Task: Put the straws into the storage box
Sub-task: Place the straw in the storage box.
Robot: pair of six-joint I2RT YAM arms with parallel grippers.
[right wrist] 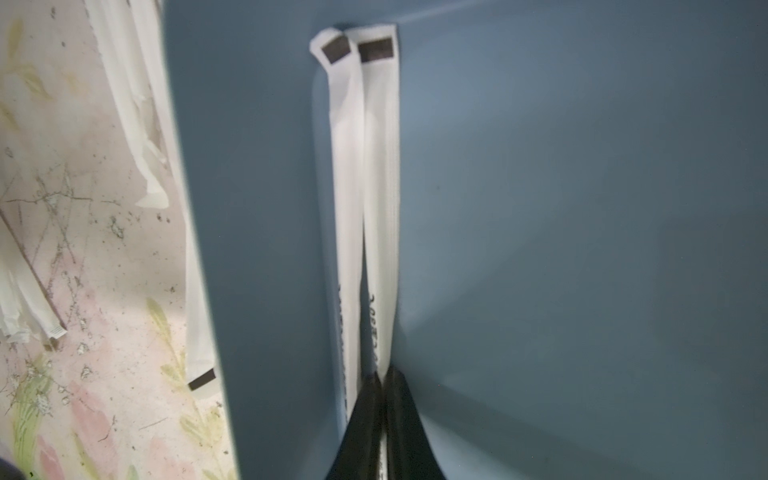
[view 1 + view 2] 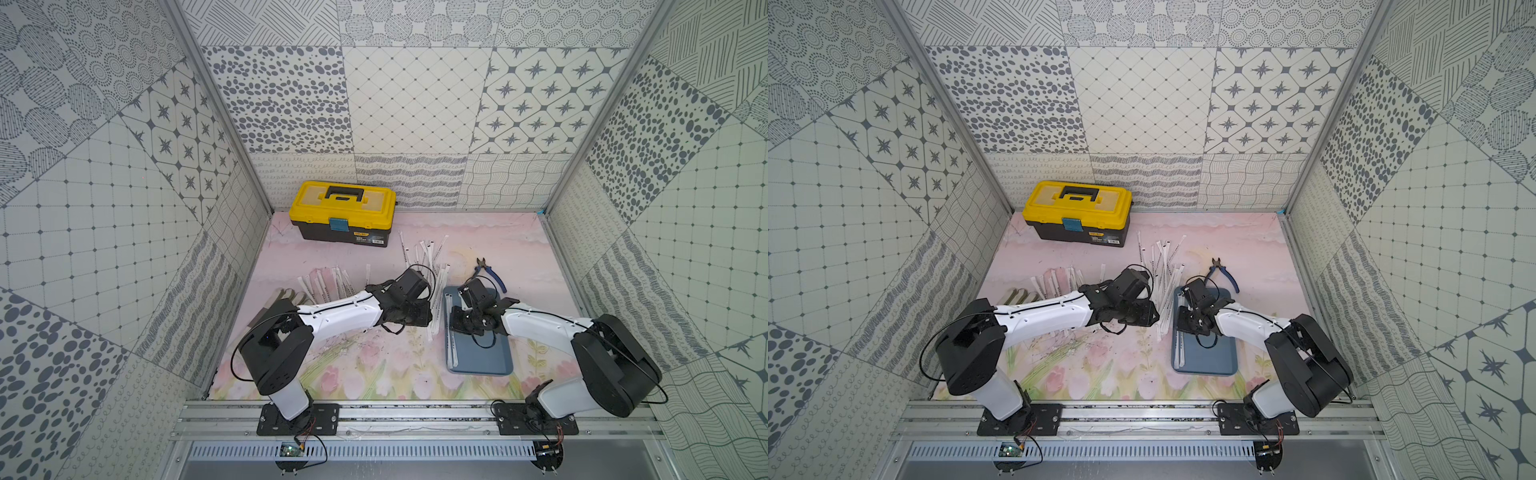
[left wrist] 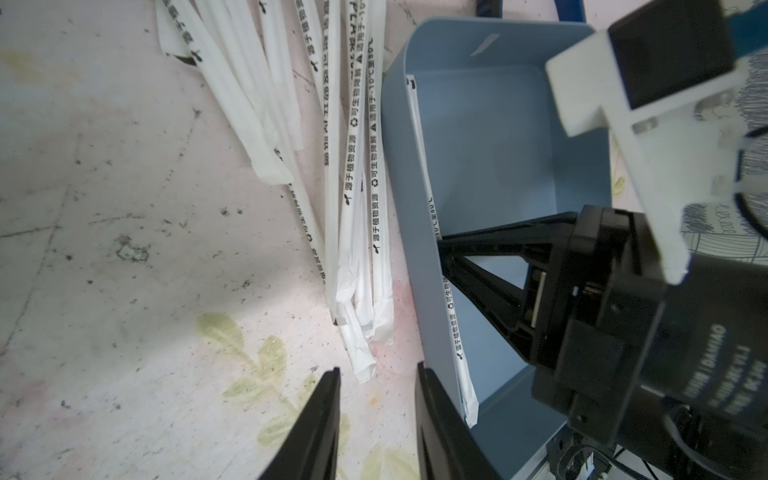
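Two straws lie against the tray wall; the right jaws grip one low, for a flat release. The left jaws stand open and empty over the counter.

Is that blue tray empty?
No: two wrapped straws lie inside the blue tray along one wall; the visible rest looks bare.

Soft, even light; right wrist view blurs up close, smearing the straws.
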